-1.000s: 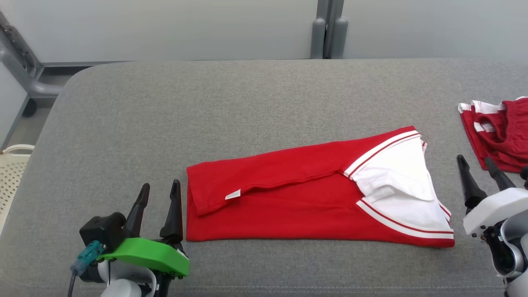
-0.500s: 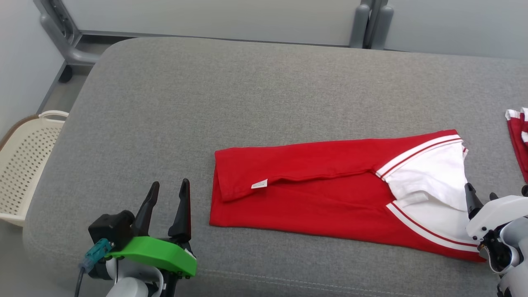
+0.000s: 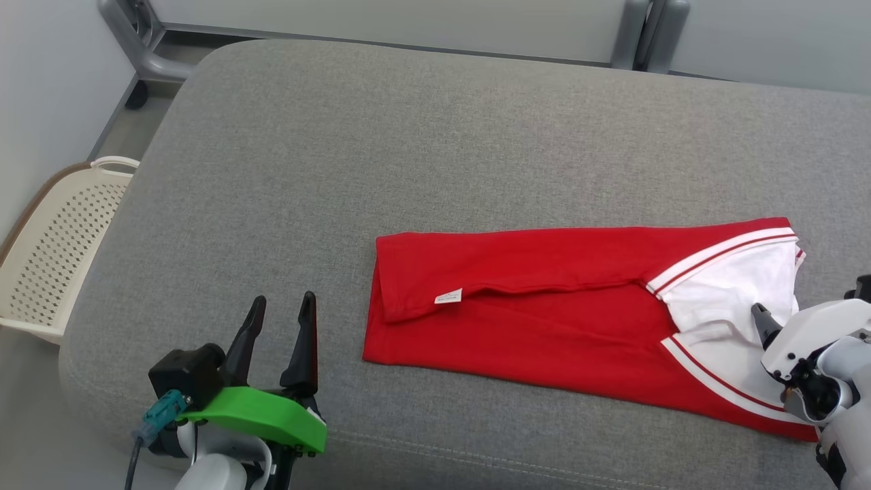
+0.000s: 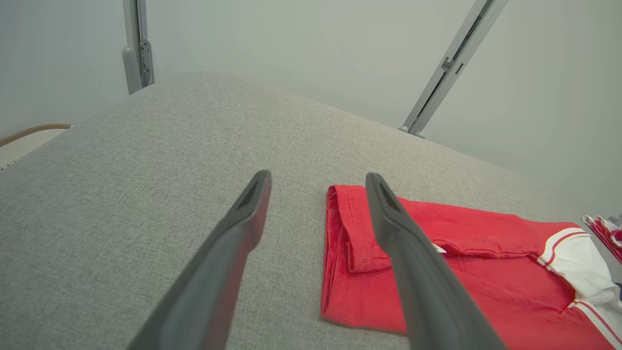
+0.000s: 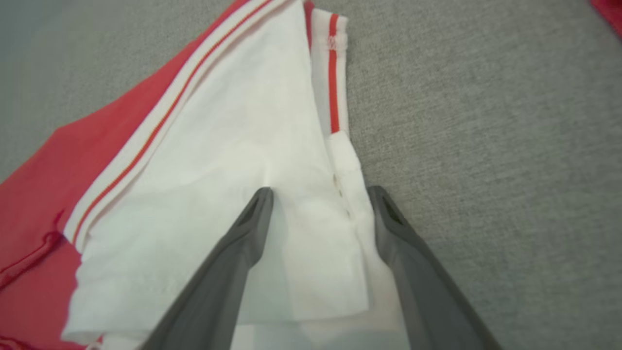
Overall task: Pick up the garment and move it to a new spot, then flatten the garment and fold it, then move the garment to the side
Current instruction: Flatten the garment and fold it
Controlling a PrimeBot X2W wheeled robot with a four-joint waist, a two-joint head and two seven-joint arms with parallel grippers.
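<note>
The jaws of both grippers are standing wide apart and are gripping nothing. The shirt [image 3: 531,299] is lying folded in a long strip on the grey cushion [image 3: 340,150], toward the front and the robot's right side. It is showing red all along, with a white part [image 5: 233,146] edged in red and white stripes at its right end. A small white tag [image 3: 448,297] is peeking out from a fold near its left end. The right gripper [image 5: 320,190] is pointing down at the white part, with one finger on each side of a row of little buttons [image 5: 341,194]. I cannot tell if it is touching the cloth. The left gripper [image 3: 284,299] is hovering just beside the shirt's left end, apart from it. A second red cloth [image 4: 605,231] is lying past the shirt's right end. A cream basket [image 3: 61,245] with holes is standing beside the cushion on the left.
</note>
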